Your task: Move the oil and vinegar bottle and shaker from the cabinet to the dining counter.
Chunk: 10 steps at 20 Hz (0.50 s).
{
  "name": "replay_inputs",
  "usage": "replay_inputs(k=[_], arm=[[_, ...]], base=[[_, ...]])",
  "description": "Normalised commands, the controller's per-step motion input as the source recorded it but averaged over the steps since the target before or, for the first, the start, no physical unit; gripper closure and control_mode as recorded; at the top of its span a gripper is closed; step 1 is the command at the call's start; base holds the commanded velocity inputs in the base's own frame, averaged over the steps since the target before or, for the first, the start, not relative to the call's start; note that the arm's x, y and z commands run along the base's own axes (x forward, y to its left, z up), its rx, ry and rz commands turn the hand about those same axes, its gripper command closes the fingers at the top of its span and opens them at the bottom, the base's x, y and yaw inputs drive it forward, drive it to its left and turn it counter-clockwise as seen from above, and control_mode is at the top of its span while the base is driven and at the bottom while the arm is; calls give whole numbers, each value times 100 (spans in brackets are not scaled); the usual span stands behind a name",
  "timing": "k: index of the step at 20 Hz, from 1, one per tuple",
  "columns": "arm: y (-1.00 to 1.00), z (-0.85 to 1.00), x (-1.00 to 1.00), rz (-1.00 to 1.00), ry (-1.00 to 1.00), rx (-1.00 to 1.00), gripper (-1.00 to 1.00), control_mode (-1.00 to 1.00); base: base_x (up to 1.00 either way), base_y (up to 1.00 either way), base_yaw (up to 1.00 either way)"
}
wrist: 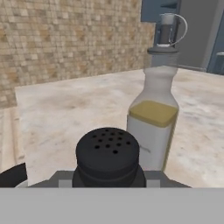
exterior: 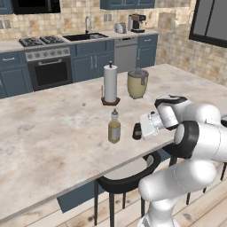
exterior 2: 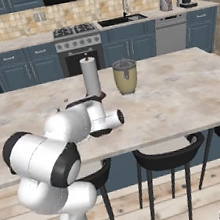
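Left base view: oil bottle (exterior: 114,127) stands upright on the dining counter (exterior: 48,133), near its front edge. Just right of it, the gripper (exterior: 137,131) sits low at the counter with a small dark shape at its tip. Behind stand a paper towel roll (exterior: 110,84) and a beige lidded pot (exterior: 138,83).

Hand view: the dark shape is the shaker (wrist: 107,156), perforated top visible, sitting between the jaws, which are part closed on it. Bottle (wrist: 154,116) is just beyond it, apart.

Right base view: the arm hides gripper, shaker and bottle; roll (exterior 2: 90,76) and pot (exterior 2: 125,76) are visible, stools (exterior 2: 166,159) under the counter edge.
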Motion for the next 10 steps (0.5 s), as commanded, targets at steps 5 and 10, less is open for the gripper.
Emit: replay_inputs(k=[5, 10], arm=[[0, -18, 12, 1, -6, 0, 100, -100], [0, -14, 6, 3, -6, 0, 100, -100]], base=[[0, 0, 0], [0, 0, 0]])
